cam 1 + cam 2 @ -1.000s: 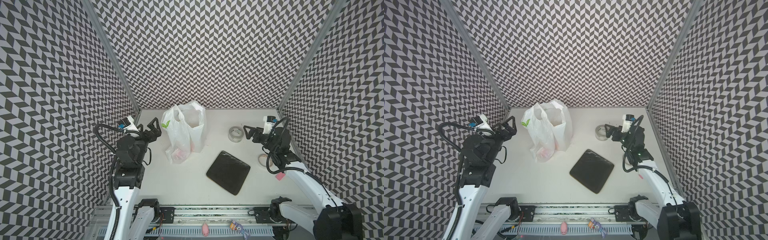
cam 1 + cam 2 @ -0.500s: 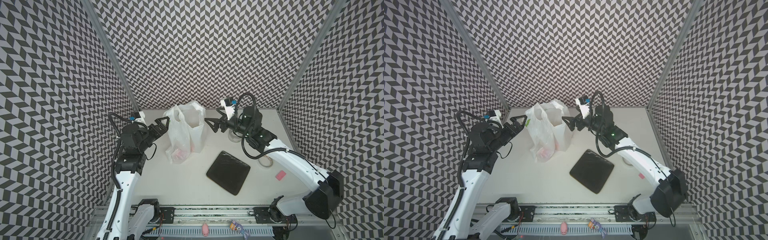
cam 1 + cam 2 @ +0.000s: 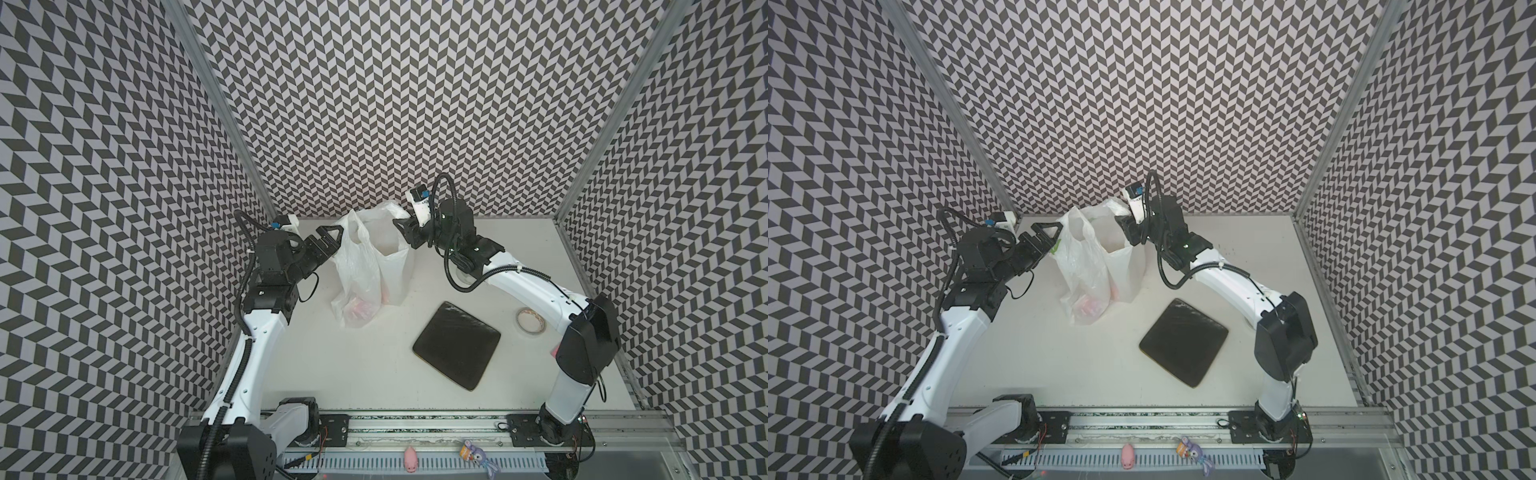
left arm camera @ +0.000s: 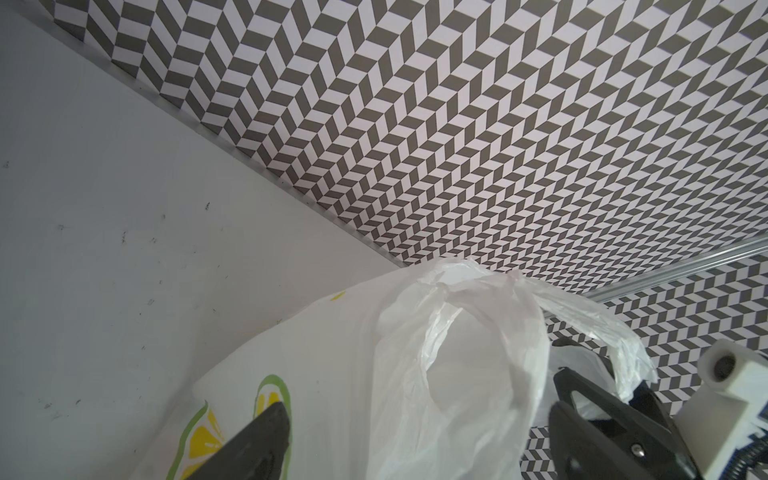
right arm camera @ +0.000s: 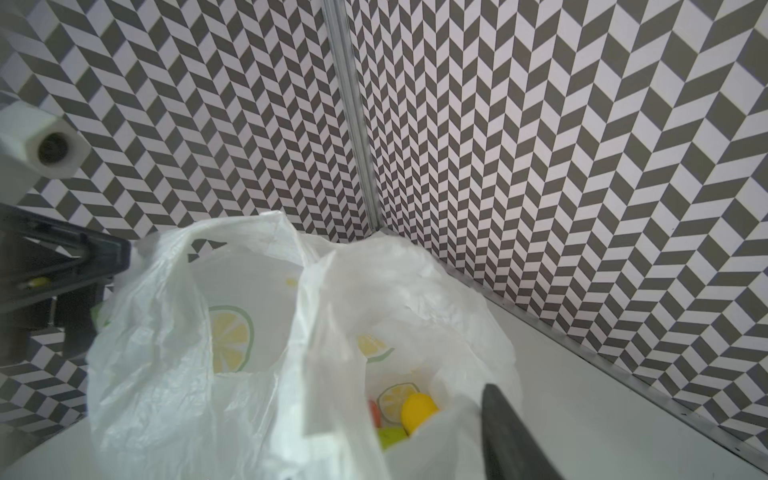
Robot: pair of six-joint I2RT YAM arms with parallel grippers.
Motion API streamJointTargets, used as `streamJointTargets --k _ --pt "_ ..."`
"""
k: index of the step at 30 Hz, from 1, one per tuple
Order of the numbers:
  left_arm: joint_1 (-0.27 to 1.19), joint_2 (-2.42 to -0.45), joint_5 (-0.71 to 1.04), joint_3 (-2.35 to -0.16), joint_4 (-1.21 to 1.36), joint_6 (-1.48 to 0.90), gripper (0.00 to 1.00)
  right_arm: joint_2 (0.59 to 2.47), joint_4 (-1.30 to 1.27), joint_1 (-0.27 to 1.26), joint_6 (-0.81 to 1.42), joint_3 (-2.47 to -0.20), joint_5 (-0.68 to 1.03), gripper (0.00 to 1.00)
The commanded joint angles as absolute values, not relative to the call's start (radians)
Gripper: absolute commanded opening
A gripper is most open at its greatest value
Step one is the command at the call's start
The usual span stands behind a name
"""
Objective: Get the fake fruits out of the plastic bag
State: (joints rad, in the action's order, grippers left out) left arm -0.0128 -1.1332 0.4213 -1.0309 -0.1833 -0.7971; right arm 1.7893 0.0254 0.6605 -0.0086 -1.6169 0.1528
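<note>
Left gripper (image 3: 332, 240), jaws spread wide, straddles one handle loop of the plastic bag (image 3: 361, 266) without pinching it. Right gripper (image 3: 401, 230) sits at the opposite handle; only one finger (image 5: 511, 436) shows in its wrist view, so a grip on the film cannot be told. The bag stands upright at the far side of the table (image 3: 374, 374), between both arms. Fake fruits (image 5: 417, 409), yellow, green and red, lie at its bottom.
</note>
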Motion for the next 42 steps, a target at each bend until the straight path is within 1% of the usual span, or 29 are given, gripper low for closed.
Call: streamJointTargets --k 1,2,3,5,8,10,13,16,19,25,26,28,30,33,35,36,37,39,42 --pt "-0.006 -1.157 0.46 -1.063 -0.116 -0.796 0.81 1.765 -0.023 0.667 -0.005 -1.608 0.19 0.18" --pt "-0.005 -1.165 0.466 -1.062 -0.112 -0.789 0.73 1.751 -0.024 0.67 0.001 -1.59 0.205 0.13" --pt "-0.005 -1.17 0.47 -1.06 -0.11 -0.78 0.67 1.736 -0.031 0.672 0.007 -1.569 0.215 0.1" --pt "-0.003 -1.172 0.481 -1.053 -0.109 -0.753 0.5 1.697 -0.051 0.678 0.022 -1.51 0.226 0.07" --pt "0.009 -1.162 0.484 -1.048 -0.136 -0.691 0.28 1.639 -0.069 0.684 0.064 -1.432 0.233 0.05" --pt "0.027 -1.159 0.479 -1.053 -0.188 -0.627 0.18 1.598 -0.079 0.684 0.101 -1.374 0.225 0.05" --pt "0.072 -1.133 0.466 -1.041 -0.27 -0.51 0.13 1.529 -0.106 0.683 0.168 -1.275 0.161 0.03" --pt "0.145 -1.086 0.414 -1.0 -0.315 -0.432 0.01 1.481 -0.117 0.676 0.215 -1.217 0.036 0.01" --pt "0.212 -1.052 0.379 -0.98 -0.375 -0.35 0.0 1.48 -0.098 0.632 0.27 -1.223 -0.052 0.0" --pt "0.255 -0.989 0.411 -0.91 -0.417 -0.262 0.0 1.597 -0.054 0.502 0.339 -1.305 0.04 0.01" --pt "0.262 -0.983 0.417 -0.902 -0.421 -0.253 0.0 1.62 -0.037 0.486 0.337 -1.323 0.054 0.09" --pt "0.288 -0.979 0.426 -0.895 -0.433 -0.229 0.0 1.655 0.032 0.45 0.327 -1.373 0.13 0.29" --pt "0.313 -0.983 0.425 -0.896 -0.446 -0.209 0.0 1.64 0.115 0.427 0.293 -1.407 0.202 0.46" --pt "0.336 -0.983 0.413 -0.896 -0.446 -0.189 0.0 1.49 0.082 0.425 0.223 -1.324 0.231 0.71" --pt "0.342 -0.981 0.405 -0.896 -0.44 -0.179 0.0 1.358 0.043 0.425 0.183 -1.24 0.254 0.81" --pt "0.342 -0.98 0.399 -0.897 -0.438 -0.175 0.0 1.292 0.057 0.425 0.164 -1.211 0.255 0.86" --pt "0.343 -0.976 0.392 -0.899 -0.437 -0.17 0.0 1.232 0.083 0.425 0.142 -1.187 0.261 0.88" --pt "0.345 -0.971 0.388 -0.902 -0.437 -0.161 0.0 1.132 0.124 0.426 0.104 -1.132 0.306 0.87" --pt "0.347 -0.962 0.391 -0.899 -0.433 -0.152 0.0 1.02 0.136 0.454 0.072 -1.05 0.422 0.83"
